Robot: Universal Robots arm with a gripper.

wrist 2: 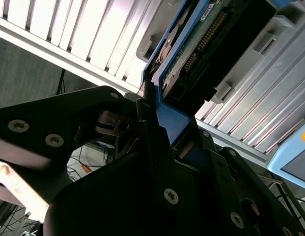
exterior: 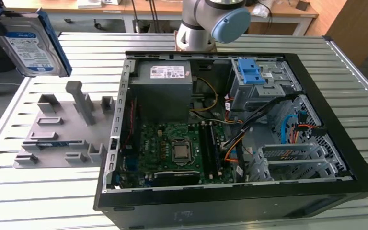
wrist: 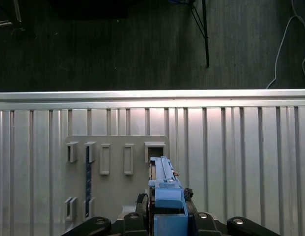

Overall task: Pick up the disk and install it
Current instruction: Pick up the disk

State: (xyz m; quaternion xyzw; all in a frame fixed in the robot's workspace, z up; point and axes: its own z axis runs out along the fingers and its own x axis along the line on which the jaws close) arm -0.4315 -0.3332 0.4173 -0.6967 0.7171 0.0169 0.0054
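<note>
Half done: fingers [wrist 2: 150,118] clenched on the blue-framed silver hard drive [exterior: 30,40], aloft; installing into black computer case [exterior: 235,197] remains.

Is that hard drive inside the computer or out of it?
Out. The disk hangs in the air beside the open computer case, clamped in the gripper.

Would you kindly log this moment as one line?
gripper: shut on disk | disk: held clear of grey fixture | computer case: open
</note>
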